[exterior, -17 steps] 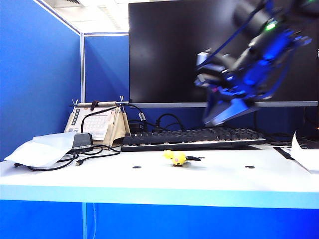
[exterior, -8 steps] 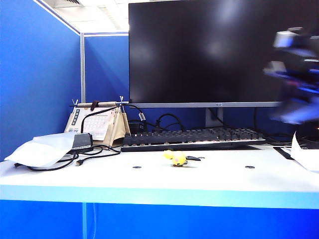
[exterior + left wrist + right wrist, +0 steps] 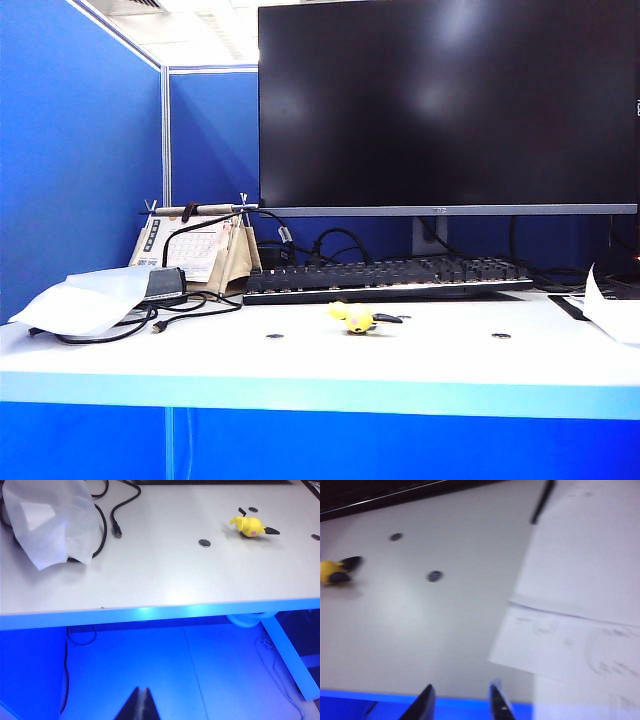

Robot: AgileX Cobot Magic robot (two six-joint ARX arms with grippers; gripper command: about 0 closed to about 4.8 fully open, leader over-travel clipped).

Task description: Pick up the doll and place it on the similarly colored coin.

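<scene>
The small yellow plush doll point(image 3: 357, 318) with black pointed tips lies on the white tabletop point(image 3: 320, 355) just in front of the black keyboard point(image 3: 385, 277), and I hold nothing. My left gripper point(image 3: 139, 705) hangs above the level of the tabletop, tips pressed together. My right gripper point(image 3: 460, 700) hovers at the table's near edge beside white paper sheets point(image 3: 580, 590), fingers slightly parted. Whether a coin lies under the doll, I cannot tell.

Plush doll point(image 3: 357, 317), smooth matt table point(image 3: 330, 365)
</scene>
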